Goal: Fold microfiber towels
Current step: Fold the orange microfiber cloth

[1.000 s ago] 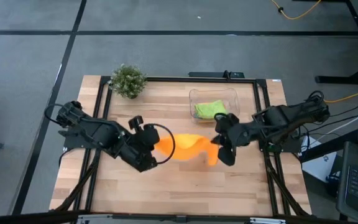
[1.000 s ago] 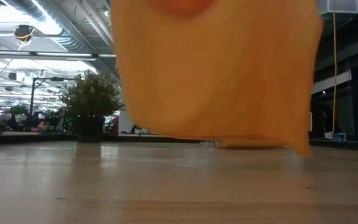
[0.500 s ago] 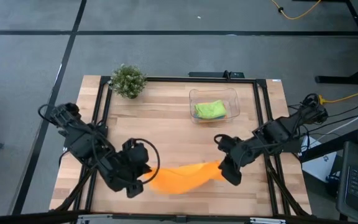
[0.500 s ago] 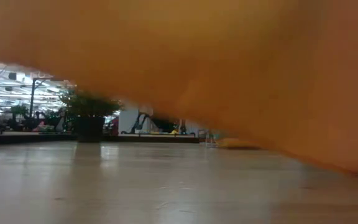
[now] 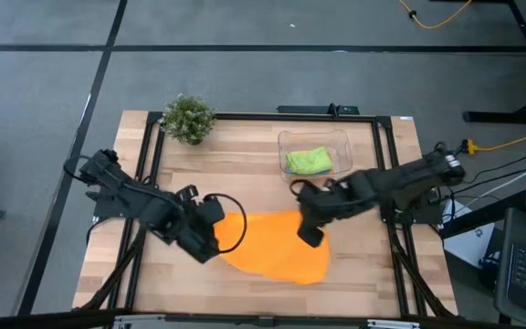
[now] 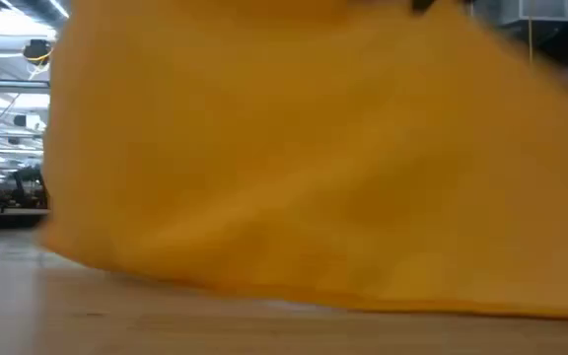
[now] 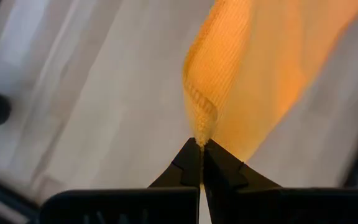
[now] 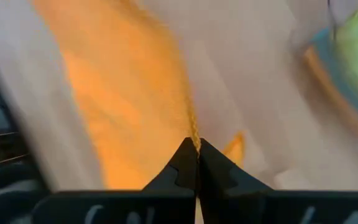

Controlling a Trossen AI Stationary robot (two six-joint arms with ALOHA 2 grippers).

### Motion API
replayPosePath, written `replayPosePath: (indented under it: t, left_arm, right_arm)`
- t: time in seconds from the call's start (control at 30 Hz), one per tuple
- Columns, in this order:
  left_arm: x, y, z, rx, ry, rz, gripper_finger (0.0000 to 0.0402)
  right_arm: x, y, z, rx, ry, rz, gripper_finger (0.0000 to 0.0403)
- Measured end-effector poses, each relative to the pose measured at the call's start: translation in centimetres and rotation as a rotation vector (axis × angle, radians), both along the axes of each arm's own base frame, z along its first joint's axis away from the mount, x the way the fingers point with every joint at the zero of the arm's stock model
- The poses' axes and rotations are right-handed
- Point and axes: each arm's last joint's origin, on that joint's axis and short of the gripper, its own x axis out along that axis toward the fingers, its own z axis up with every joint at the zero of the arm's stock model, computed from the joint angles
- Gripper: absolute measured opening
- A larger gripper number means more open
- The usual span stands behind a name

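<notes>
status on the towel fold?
Left gripper and right gripper: jaws shut on orange towel edges. Towel spread over table, partly lifted. Nothing in the way.

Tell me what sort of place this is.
Likely a robotics lab or workshop: a wooden table in a black frame on grey floor, loose cables nearby, and exposed ceiling lights beyond the orange towel.

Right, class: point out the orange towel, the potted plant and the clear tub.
orange towel (image 5: 277, 249), high view, middle of the spread cloth.
potted plant (image 5: 188, 118), high view, its leafy top.
clear tub (image 5: 341, 139), high view, its far rim.
</notes>
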Motion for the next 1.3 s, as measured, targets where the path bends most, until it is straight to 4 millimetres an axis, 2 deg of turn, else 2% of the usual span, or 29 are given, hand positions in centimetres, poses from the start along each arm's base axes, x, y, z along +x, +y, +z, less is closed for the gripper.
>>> replayPosePath:
  t: [0.17, 0.3, 0.5, 0.63, 0.7, 0.77, 0.93, 1.13, 1.23, 1.3]
  left_arm:
    - [0.9, 2.0, -4.1, 0.136, 0.138, 0.021, 0.0]
    - [1.2, 3.9, -6.8, 0.271, 0.216, 0.043, 0.0]
    - [1.3, 5.9, -11.0, 0.289, 0.344, 0.038, 0.0]
    - [1.2, 5.6, -11.4, 0.153, 0.391, 0.034, 0.0]
    - [1.2, 4.8, -10.5, 0.06, 0.381, 0.024, 0.0]
    - [1.1, 3.6, -8.6, -0.046, 0.344, -0.005, 0.0]
    - [0.4, 0.0, -2.3, -0.312, 0.191, -0.088, 0.0]
    - [-1.4, -3.4, 4.7, -0.578, -0.049, -0.172, 0.0]
    - [-1.8, -4.7, 6.8, -0.634, -0.191, -0.268, 0.0]
    - [-1.9, -4.9, 6.9, -0.571, -0.234, -0.313, 0.0]
  right_arm:
    - [3.2, -2.0, -3.4, -0.2, 0.093, 0.04, 0.0]
    - [4.4, -3.8, -4.9, -0.299, 0.145, 0.041, 0.0]
    - [5.0, -4.7, -5.5, -0.318, 0.167, 0.03, 0.0]
    - [4.7, -4.3, -5.1, -0.301, 0.15, 0.033, 0.0]
    - [4.3, -3.7, -4.7, -0.23, 0.142, 0.046, 0.0]
    - [3.9, -2.7, -4.2, -0.097, 0.136, 0.078, 0.0]
    - [2.3, 0.7, -2.5, 0.274, 0.132, 0.17, 0.0]
    - [0.1, 5.3, 0.0, 0.594, 0.087, 0.365, 0.0]
    - [-1.1, 6.5, 1.5, 0.657, 0.04, 0.439, 0.0]
    - [-1.7, 6.3, 2.0, 0.624, 0.015, 0.434, 0.0]
